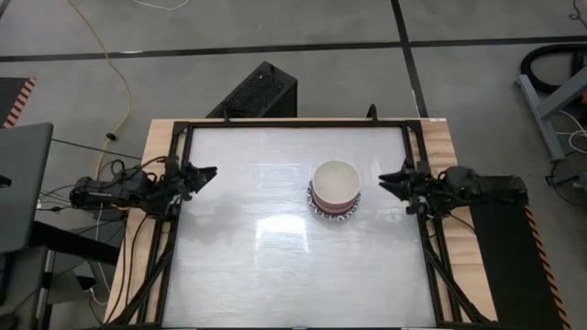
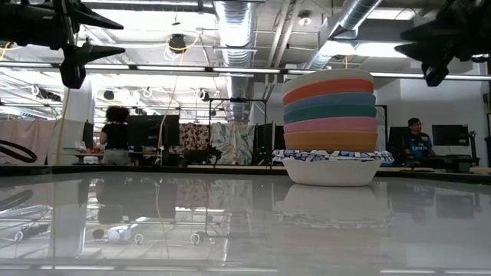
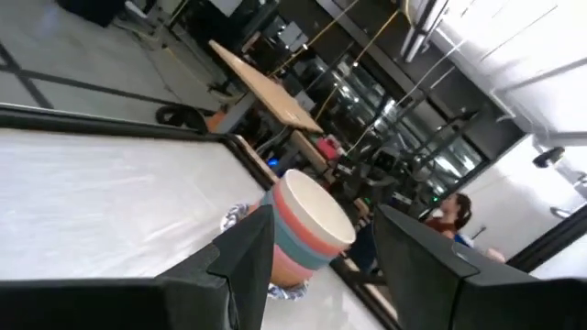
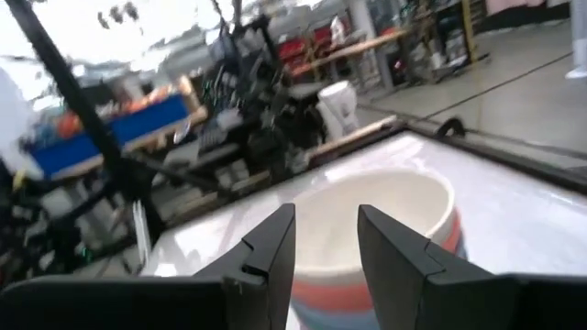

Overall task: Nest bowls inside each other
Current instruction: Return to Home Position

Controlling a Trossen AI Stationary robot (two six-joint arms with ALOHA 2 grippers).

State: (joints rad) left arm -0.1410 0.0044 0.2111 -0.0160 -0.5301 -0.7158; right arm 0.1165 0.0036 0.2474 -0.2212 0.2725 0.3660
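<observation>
The bowls (image 1: 335, 190) stand nested in one stack right of the table's middle. In the low view the stack (image 2: 330, 126) has a white bowl with a blue-patterned rim (image 2: 331, 157) at the bottom resting on the table. Orange, pink, green, blue and red bowls follow upward, with a cream one on top. My left gripper (image 1: 207, 176) hovers open at the table's left edge, well clear of the stack (image 3: 307, 229). My right gripper (image 1: 385, 181) hovers open at the right edge, a short way from the cream bowl (image 4: 385, 206). Nothing lies between either pair of fingers.
A black frame (image 1: 293, 126) rims the white tabletop. A black box (image 1: 261, 92) and a yellow cable (image 1: 117, 82) lie on the floor beyond the far edge. A laptop (image 1: 23, 183) sits off the left side. People show in the room behind (image 2: 116, 134).
</observation>
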